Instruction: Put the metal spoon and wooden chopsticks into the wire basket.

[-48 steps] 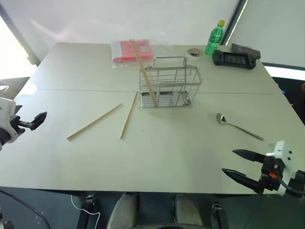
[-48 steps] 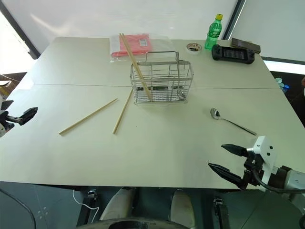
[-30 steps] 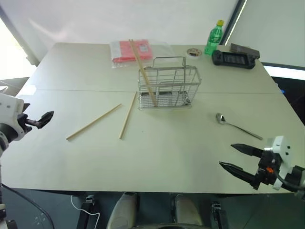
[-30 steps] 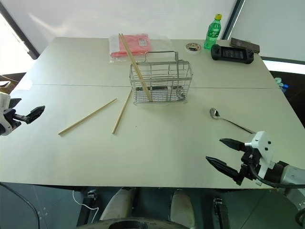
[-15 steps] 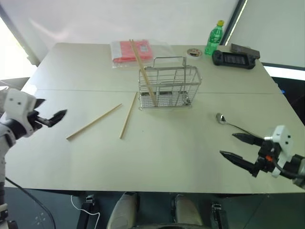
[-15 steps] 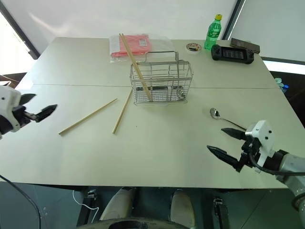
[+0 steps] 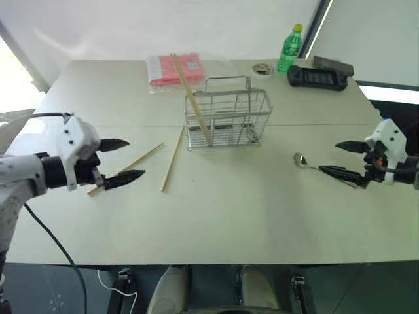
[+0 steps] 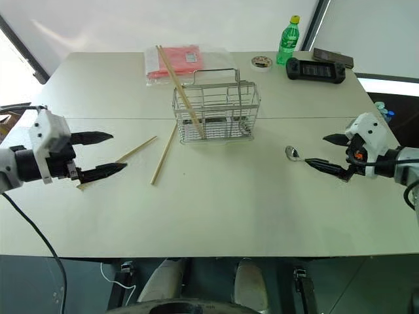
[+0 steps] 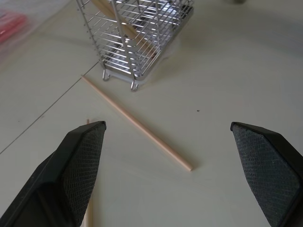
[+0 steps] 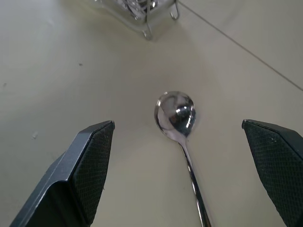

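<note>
While both arms hang over the desk (image 7: 222, 222) with nothing gripped, task judged partly begun: two of the wooden chopsticks (image 7: 191, 98) already leaning in the wire basket (image 7: 227, 121), top ends sticking out over the flat red packet (image 7: 175, 69) behind it.

Left end effector (image 7: 120, 159): fingers spread wide, empty, pointing toward the middle of the desk. Positioned over the outer end of one loose chopstick (image 7: 134, 163), which lies flat at a slant. Second loose chopstick (image 7: 173, 159) lying flat too, upper end near the basket's front corner; left wrist view shows it between the spread fingers, ahead of them, apart from both. Wide spread probably kept so either stick can be straddled from above.

Right end effector (image 8: 330, 152): fingers also wide apart, empty. Metal spoon (image 8: 301, 158) flat on the desk to the basket's right, bowl toward the basket, handle running toward the lower finger. Right wrist view puts the spoon (image 10: 179, 124) roughly centred between the fingers, bowl up. Contact with the handle tip cannot be told from the head views.

Basket upright near desk centre, handle arched on top, within reach of both sides; likely why each arm works its own side.

Green bottle (image 7: 287, 49) and black controller (image 7: 319, 77) at the far right edge, well apart from the work.

Judgement: thin flat items on a hard surface; pinching low without skidding them is the risk.
</note>
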